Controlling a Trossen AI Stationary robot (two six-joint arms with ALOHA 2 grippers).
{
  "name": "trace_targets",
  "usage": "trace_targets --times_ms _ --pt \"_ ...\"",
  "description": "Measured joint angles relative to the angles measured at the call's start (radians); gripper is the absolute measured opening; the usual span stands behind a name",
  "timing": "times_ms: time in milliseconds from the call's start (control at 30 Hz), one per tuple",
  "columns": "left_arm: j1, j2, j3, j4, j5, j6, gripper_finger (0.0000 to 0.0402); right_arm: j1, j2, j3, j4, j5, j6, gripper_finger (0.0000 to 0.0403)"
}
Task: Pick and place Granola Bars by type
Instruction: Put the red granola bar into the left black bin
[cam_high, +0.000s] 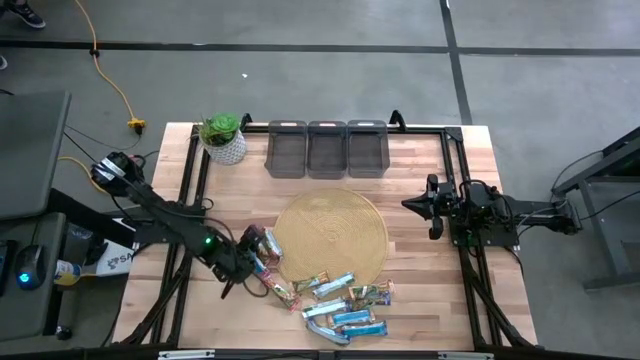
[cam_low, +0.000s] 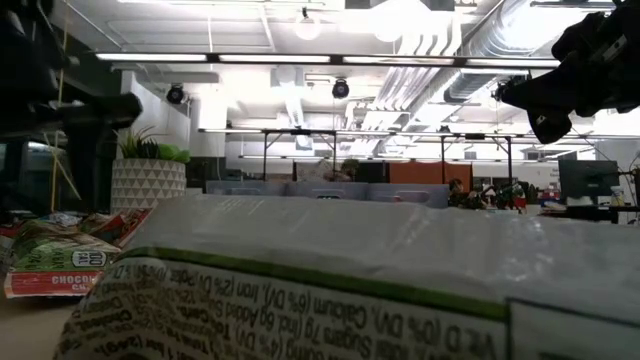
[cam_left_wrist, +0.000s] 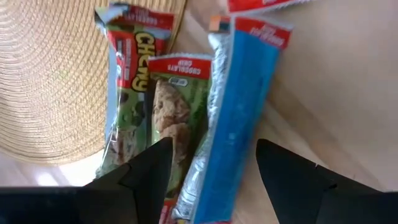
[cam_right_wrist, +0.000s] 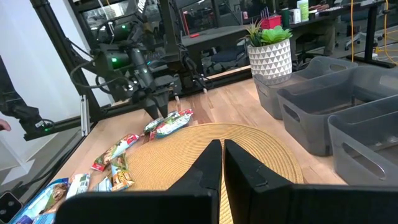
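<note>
Granola Bars (cam_left_wrist: 186, 118) lie beneath left gripper (cam_left_wrist: 211, 168), spread wide; right gripper (cam_right_wrist: 222, 163) closed, empty.

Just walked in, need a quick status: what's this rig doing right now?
It's sorting granola bars by type. The left gripper hangs open over a blue-wrapped bar and a green chocolate-chip bar at the edge of the round woven mat, nothing gripped yet. The right gripper is shut, waiting at the table's right side. All three grey bins look empty.
</note>
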Motion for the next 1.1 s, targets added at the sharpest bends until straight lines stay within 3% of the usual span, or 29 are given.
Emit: trace_targets --times_ms 167,433,633,1100 --pt "0.057 -0.002 -0.015 0.025 0.116 0.03 0.023 0.0 0.0 0.0 0.0 0.0 0.0 0.0" --pt "0.06 -0.001 -0.017 0.031 0.197 0.03 0.023 0.0 0.0 0.0 0.001 0.0 0.0 0.0" --pt "0.06 -0.001 -0.017 0.03 0.181 0.03 0.0223 0.0 0.0 0.0 0.001 0.0 0.0 0.0" --pt "0.06 0.0 -0.017 0.005 0.204 0.02 0.0076 0.0 0.0 0.0 0.001 0.0 0.0 0.0"
